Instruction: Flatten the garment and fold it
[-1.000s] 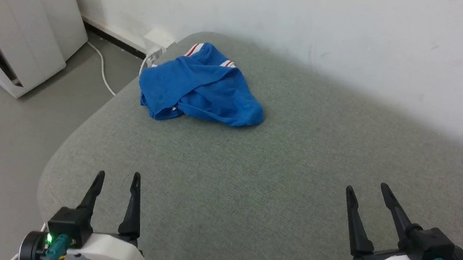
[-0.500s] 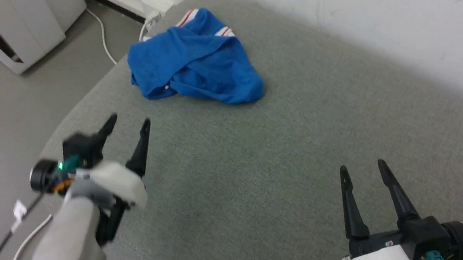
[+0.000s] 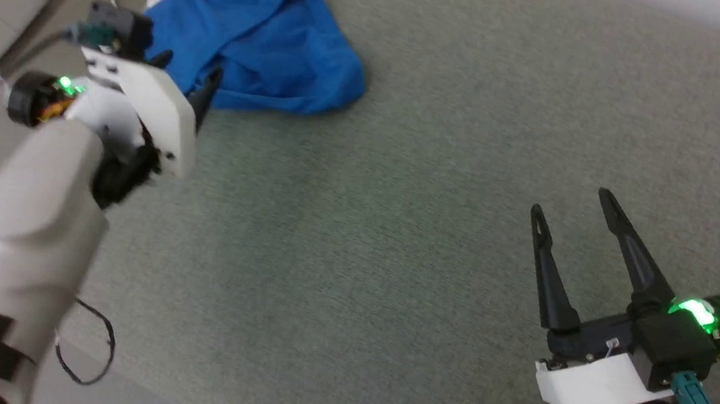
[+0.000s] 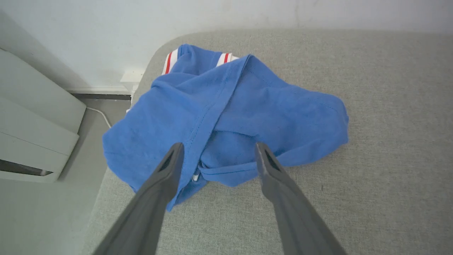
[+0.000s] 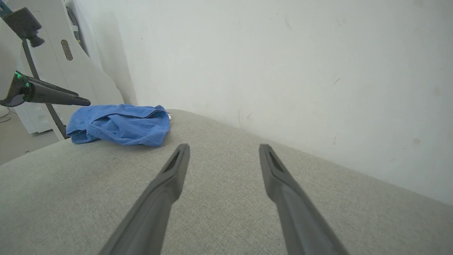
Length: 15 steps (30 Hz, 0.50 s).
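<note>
The pale wall (image 5: 283, 71) stands beyond the right fingers (image 5: 177, 163) in the right wrist view. Below both pairs of fingers runs the grey fabric-covered counter (image 3: 397, 233), with its rounded corner ahead of the left fingers (image 4: 175, 156).

The left wrist view adds the floor (image 4: 42, 212), a white cabinet (image 4: 35, 134) and a thin cable (image 4: 102, 115), all to the left of those fingers.

The garment (image 4: 230, 106) lies crumpled by that corner. It sits directly ahead of the left fingertips, which stand wide apart over its near edge, with nothing between them. From above, the left fingers (image 3: 209, 86) are half hidden behind their white housing against the garment (image 3: 270, 36). The right fingers (image 3: 546, 264) also stand wide and empty, well apart from the cloth over bare counter.

From the side, the right wrist view shows the garment (image 5: 120, 124) as a low heap far left of its own fingers. One left finger (image 5: 53, 96) is level just above it, and I cannot tell whether they touch.

The cloth is royal blue, bunched in thick folds. A stitched hem (image 4: 208, 113) crosses it diagonally, and red-and-white striped trim (image 4: 170, 62) peeks out at its far edge.
</note>
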### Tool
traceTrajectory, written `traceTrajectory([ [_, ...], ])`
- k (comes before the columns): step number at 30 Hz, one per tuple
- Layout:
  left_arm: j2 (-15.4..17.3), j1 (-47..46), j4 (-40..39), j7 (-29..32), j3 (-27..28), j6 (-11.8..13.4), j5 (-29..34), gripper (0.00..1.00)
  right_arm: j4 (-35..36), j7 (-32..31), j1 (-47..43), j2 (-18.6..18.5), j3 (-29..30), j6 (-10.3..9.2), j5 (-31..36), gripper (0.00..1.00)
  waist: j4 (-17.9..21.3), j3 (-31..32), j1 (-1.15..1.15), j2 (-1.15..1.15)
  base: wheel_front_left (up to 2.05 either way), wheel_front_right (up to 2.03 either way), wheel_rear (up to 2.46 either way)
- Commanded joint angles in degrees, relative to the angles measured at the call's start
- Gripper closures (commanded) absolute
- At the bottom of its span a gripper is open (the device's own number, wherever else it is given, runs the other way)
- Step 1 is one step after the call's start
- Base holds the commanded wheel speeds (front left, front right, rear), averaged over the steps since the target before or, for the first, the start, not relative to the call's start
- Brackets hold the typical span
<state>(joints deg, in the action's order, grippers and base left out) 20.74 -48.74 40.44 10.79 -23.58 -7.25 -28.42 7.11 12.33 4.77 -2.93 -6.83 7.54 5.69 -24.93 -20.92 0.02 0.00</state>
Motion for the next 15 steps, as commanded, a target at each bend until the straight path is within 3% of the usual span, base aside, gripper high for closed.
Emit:
traceTrajectory([
  [1,2.6,-2.6,-0.1,2.4,-1.9,-0.2,-2.8,0.00,1.0,-0.7,1.1,0.0,0.3,-0.05,1.1,0.00,4.5,-4.6,-0.02,0.00,0.00,0.00,0.00],
  [7,9.8,-10.1,3.2,10.7,-5.6,-0.2,-13.0,0.00,4.8,-1.9,2.0,0.0,1.1,-0.05,1.7,0.00,8.3,-8.7,-0.02,0.00,0.00,0.00,0.00],
  [15,13.4,-12.2,9.8,14.7,-6.8,-0.2,-20.4,0.00,7.2,-1.9,2.9,0.0,-0.1,-0.05,1.6,0.00,12.6,-12.7,-0.02,0.00,0.00,0.00,0.00],
])
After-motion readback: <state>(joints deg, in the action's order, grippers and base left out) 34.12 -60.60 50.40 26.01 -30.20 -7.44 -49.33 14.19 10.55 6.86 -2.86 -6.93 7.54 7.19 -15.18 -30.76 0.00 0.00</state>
